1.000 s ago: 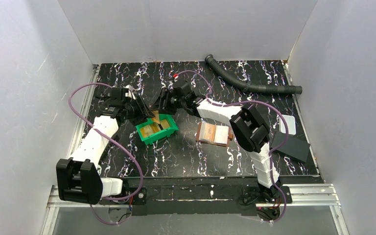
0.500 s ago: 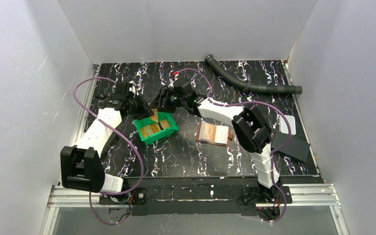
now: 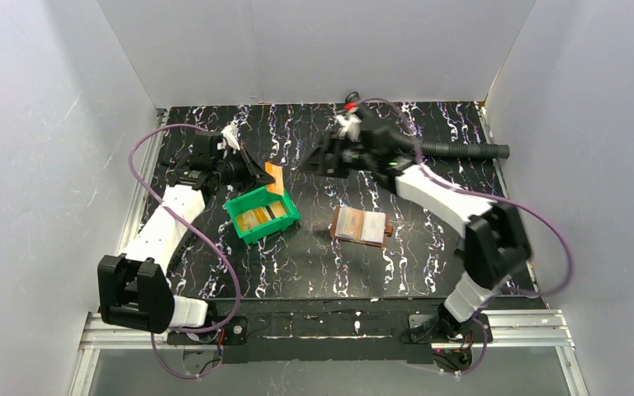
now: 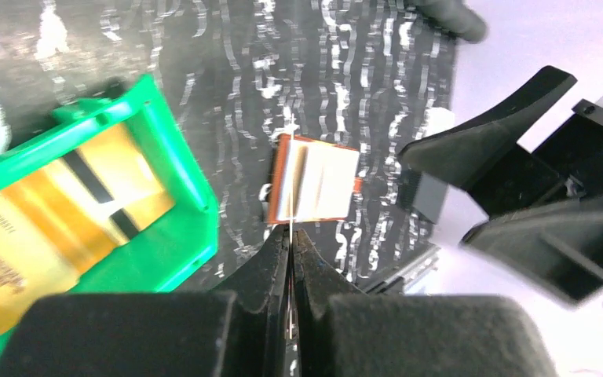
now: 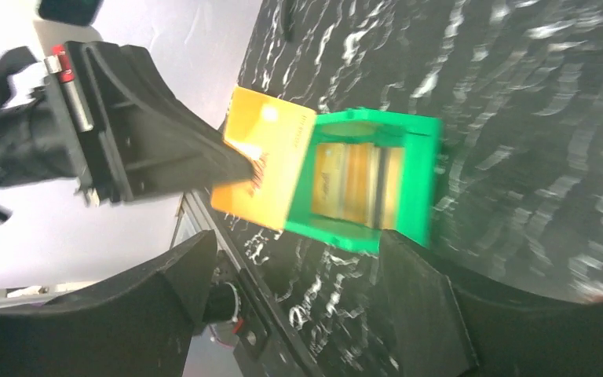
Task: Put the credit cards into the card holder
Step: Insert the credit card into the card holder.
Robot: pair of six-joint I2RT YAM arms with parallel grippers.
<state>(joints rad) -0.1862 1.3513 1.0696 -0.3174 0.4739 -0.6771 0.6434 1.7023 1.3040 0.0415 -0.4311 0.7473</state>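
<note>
My left gripper (image 3: pixel 262 175) is clamped on one thin orange plastic credit card (image 3: pixel 274 177), held just above the far corner of the green plastic bin (image 3: pixel 248 202). More yellowish cards (image 3: pixel 256 219) lie inside the bin. My right gripper (image 3: pixel 312 162) hangs spread wide, holding nothing. The brown leather folding card holder (image 3: pixel 361 224) lies open nearer to me than that hand.

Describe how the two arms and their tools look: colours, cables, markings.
The left arm and right arm have white shells between bulky black joints. A purple cable loops along each. The left tool and right tool have matte black wedge-shaped fingers. A small red mark sits near the right wrist.
</note>
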